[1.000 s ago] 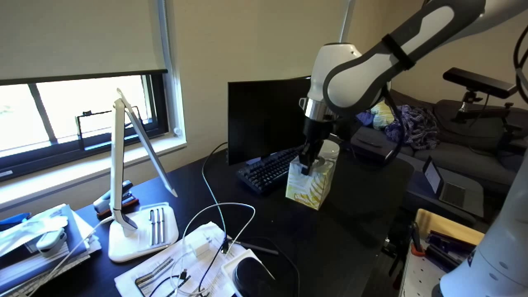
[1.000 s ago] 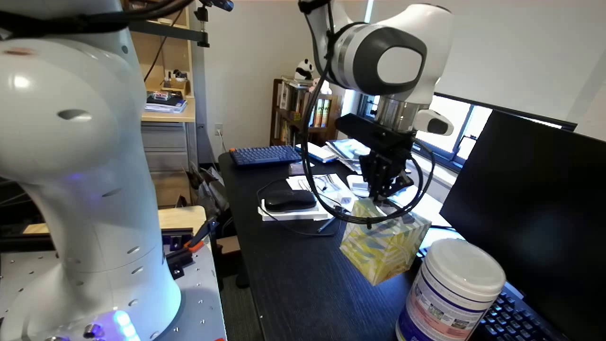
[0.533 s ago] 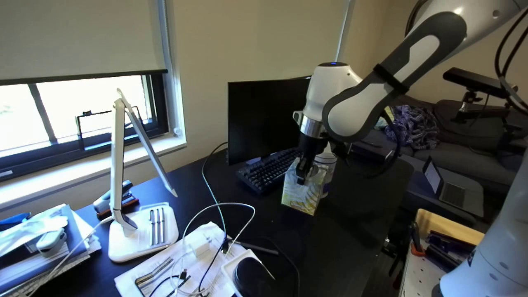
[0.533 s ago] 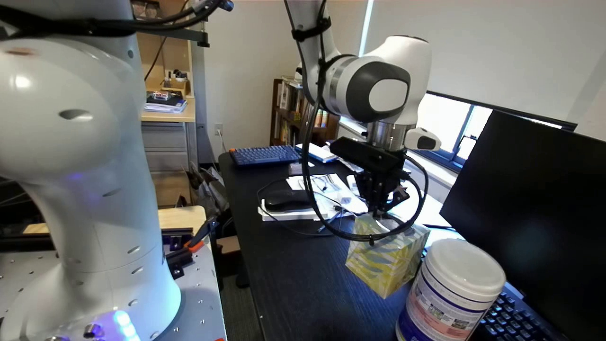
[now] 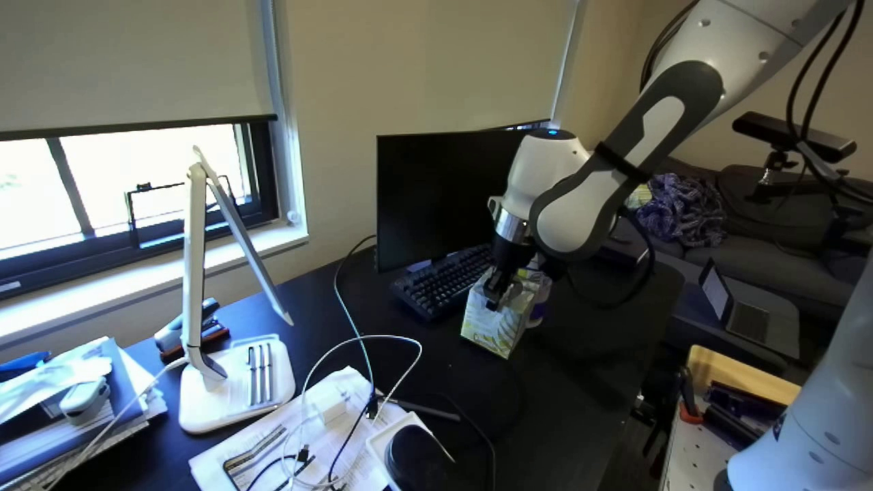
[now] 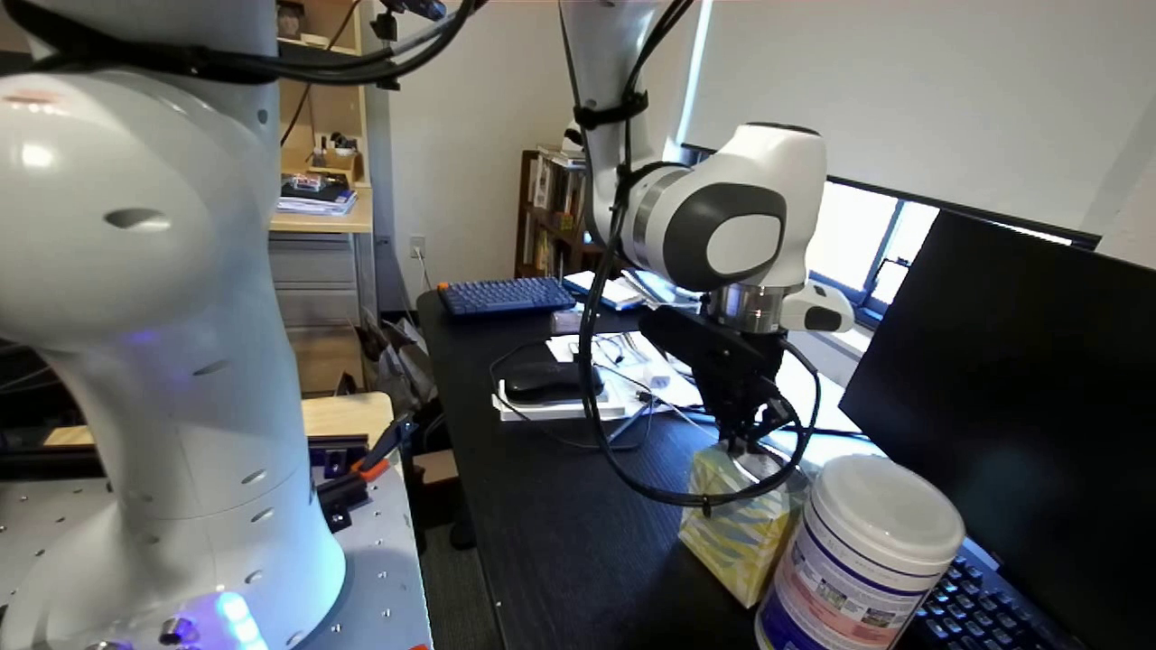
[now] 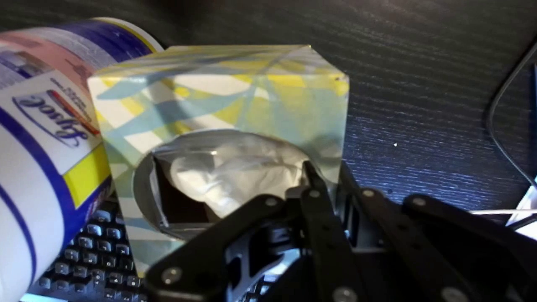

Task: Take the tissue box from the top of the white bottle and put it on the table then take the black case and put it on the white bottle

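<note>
Clamped the tissue box in the gripper, oval mouth upward, long axis toward it; read "Lysol" on the white bottle only in wrist view.

white bottle flanks tissue box — table free opposite

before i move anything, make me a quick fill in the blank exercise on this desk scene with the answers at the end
The gripper pinches the tissue box, one finger inside it and the other ____.
The brand name readable on the white bottle in the wrist view is ____.
Black keys in the wrist view belong to a ____.
The lamp has a base coloured ____.

Missing words: outside; Lysol; keyboard; white.
</note>
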Controlling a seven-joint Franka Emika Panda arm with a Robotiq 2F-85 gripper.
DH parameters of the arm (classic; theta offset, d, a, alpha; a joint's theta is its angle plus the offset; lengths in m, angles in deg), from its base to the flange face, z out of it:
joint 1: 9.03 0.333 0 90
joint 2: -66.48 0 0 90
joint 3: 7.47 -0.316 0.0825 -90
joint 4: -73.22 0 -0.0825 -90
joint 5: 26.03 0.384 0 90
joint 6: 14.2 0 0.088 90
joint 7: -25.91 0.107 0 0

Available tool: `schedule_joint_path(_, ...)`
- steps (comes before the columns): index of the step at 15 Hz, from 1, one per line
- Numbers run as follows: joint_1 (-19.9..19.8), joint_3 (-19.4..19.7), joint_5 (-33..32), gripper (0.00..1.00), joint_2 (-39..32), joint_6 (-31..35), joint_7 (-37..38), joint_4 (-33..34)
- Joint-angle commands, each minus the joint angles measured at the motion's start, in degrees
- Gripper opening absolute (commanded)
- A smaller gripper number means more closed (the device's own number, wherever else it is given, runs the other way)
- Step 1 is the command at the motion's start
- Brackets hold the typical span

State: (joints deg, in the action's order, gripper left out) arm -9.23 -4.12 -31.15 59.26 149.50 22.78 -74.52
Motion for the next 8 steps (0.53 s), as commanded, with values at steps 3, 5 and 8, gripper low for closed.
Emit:
schedule_joint_path(3, 0.54, -0.60, 0.74, 0.05, -1.21, 1.95, 4.38, 0.10)
schedule_joint_path(5, 0.65, -0.91, 1.81, 0.05, -1.21, 2.16, 6.03, 0.34)
schedule_joint_path(8, 0.22, -2.44, 5.66, 0.05, -0.85, 0.44, 6.44, 0.63)
